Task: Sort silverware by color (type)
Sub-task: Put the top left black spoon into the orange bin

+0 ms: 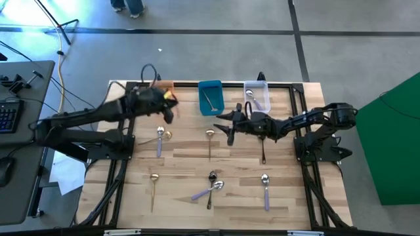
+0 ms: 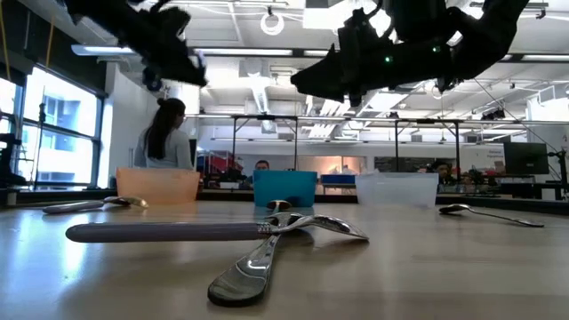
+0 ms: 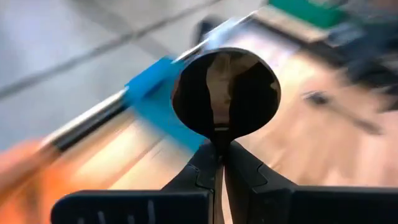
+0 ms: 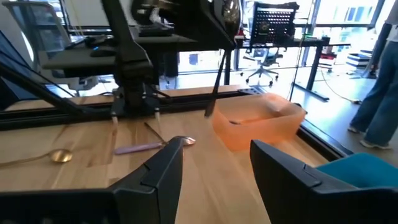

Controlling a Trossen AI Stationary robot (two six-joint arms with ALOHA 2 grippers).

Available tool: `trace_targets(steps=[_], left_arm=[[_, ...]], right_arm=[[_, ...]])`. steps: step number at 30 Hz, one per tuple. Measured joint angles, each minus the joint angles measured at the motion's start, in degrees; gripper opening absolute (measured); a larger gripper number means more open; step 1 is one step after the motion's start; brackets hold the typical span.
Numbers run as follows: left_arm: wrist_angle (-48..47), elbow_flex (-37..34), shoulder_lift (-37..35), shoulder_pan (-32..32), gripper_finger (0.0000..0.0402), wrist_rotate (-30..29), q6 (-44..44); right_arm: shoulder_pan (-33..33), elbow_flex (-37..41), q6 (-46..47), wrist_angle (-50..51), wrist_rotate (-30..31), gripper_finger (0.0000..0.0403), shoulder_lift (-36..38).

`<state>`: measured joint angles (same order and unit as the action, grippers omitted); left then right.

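Observation:
My left gripper (image 1: 170, 107) is raised beside the orange bin (image 1: 164, 88) at the table's far edge and is shut on a dark spoon (image 3: 225, 93). My right gripper (image 1: 230, 129) is open and empty above the table's middle, near the teal bin (image 1: 210, 97). Its open fingers also show in the right wrist view (image 4: 214, 168). Loose spoons lie flat on the wood: a lavender-handled one (image 1: 159, 141), gold ones (image 1: 210, 141) (image 1: 154, 187), and a dark one (image 1: 262, 154). A dark spoon (image 1: 211, 185) and a lavender-handled spoon (image 1: 209, 191) lie crossed. My left gripper pinches the dark spoon between its two fingers at the neck, just under the bowl (image 3: 221, 135). The bowl stands out past the fingertips. The spoon is lifted clear of the table, and in the right wrist view its thin handle (image 4: 214, 81) hangs down by the orange bin (image 4: 258, 127).
The clear bin (image 1: 257, 96) at the far right holds a spoon. The teal bin holds a gold spoon (image 1: 210, 100). Another lavender-handled spoon (image 1: 265, 190) lies near the front. A black frame edges the table. People stand in the room beyond (image 2: 166, 133).

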<state>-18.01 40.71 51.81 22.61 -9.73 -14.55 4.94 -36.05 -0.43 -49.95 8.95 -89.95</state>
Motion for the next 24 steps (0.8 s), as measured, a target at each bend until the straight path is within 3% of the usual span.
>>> trace_targets(steps=[6, 12, 17, 24], left_arm=[[-19.15, 5.65, 3.00, 15.82, 0.0001, 7.23, 1.05], [-23.69, 9.51, 10.24, 29.09, 0.0001, 14.08, 7.00], [-24.53, 14.22, 19.74, 33.76, 0.0001, 14.62, 11.20], [-27.83, 20.23, 32.97, 34.88, 0.0001, 14.20, 15.56]], right_arm=[[1.29, 0.00, -0.02, 0.17, -0.02, 0.0174, 0.02], [1.85, 0.00, 0.35, 0.45, -0.03, 0.0174, 0.02], [1.82, 0.00, 0.39, 1.19, -0.09, 0.0174, 0.02], [1.82, 0.00, 0.39, 2.35, -0.10, 0.0174, 0.02]])
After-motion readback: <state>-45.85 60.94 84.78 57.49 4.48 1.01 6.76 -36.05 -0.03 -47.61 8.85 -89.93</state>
